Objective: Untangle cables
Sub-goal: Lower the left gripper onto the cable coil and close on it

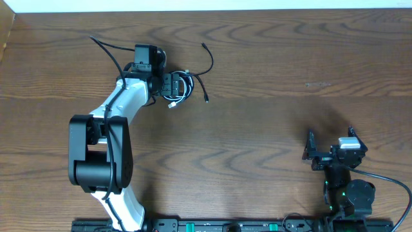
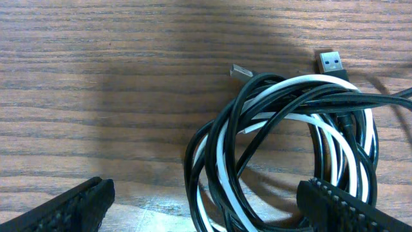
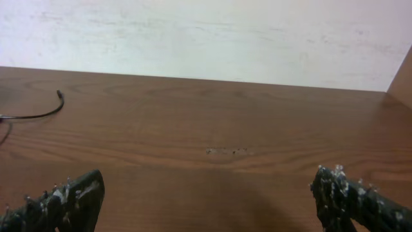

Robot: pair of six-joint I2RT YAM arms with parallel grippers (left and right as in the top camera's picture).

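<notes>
The black cable [image 1: 190, 82] and the white cable [image 1: 179, 98] are lying coiled together on the desk [image 1: 270, 64], toward 11 o'clock from its middle in the overhead view. One black tail [image 1: 210, 59] is arcing away from the coil toward 1 o'clock and ending free on the wood.

The left gripper [image 1: 175, 86] is sitting at the coil's 9 o'clock edge with its fingers apart. In the left wrist view, the black cable [image 2: 244, 106] is wrapping over and under the white cable [image 2: 290, 82] in several loops. A USB plug [image 2: 330, 62] is pointing toward 12 o'clock at the top of the coil. The coil is filling the right half of the space between the fingers of the left gripper [image 2: 206, 212], and its right side is passing under the finger at 5 o'clock.

The right gripper [image 1: 311, 153] is hovering well apart from the cables, toward 4 o'clock above the desk, spread wide and holding nothing.

The desk is showing dark brown wood grain, with a faint pale scuff [image 3: 226, 152] ahead of the right gripper. A whitish wall [image 3: 206, 38] is running along the far edge at 12 o'clock.
</notes>
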